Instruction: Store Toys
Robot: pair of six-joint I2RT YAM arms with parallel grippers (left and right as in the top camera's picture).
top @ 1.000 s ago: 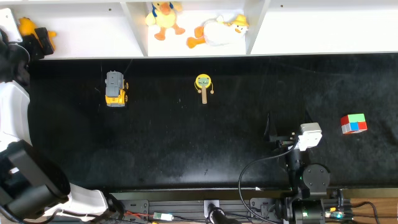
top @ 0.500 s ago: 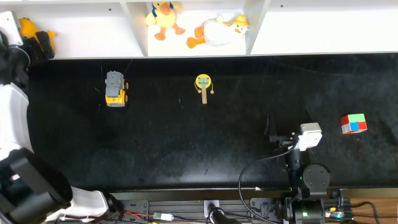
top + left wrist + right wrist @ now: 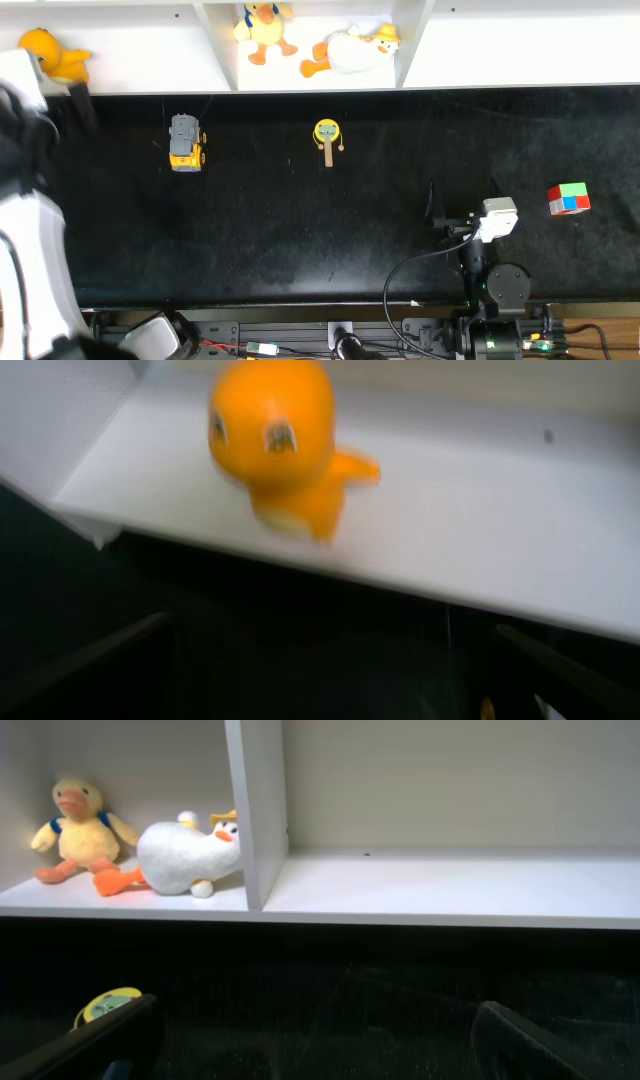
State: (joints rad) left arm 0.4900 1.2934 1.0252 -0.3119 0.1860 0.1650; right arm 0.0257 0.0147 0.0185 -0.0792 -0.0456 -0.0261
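An orange toy figure (image 3: 50,50) (image 3: 280,445) stands upright in the left compartment of the white shelf (image 3: 150,70). My left gripper (image 3: 62,102) (image 3: 330,680) hangs open just in front of that compartment, apart from the figure and holding nothing. On the black mat lie a yellow and grey toy truck (image 3: 185,142), a small rattle drum (image 3: 327,135) (image 3: 108,1005) and a coloured cube (image 3: 568,199). My right gripper (image 3: 436,206) (image 3: 320,1040) is open and high over the mat at the front right.
A yellow duck plush (image 3: 263,25) (image 3: 78,825) and a white duck plush (image 3: 350,48) (image 3: 190,855) sit in the middle compartment. A divider wall (image 3: 255,810) separates it from the bare right compartment (image 3: 450,885).
My left gripper has let go of the orange figure and drawn back from the shelf toward the mat. The figure stays in the left compartment. The right arm has not moved.
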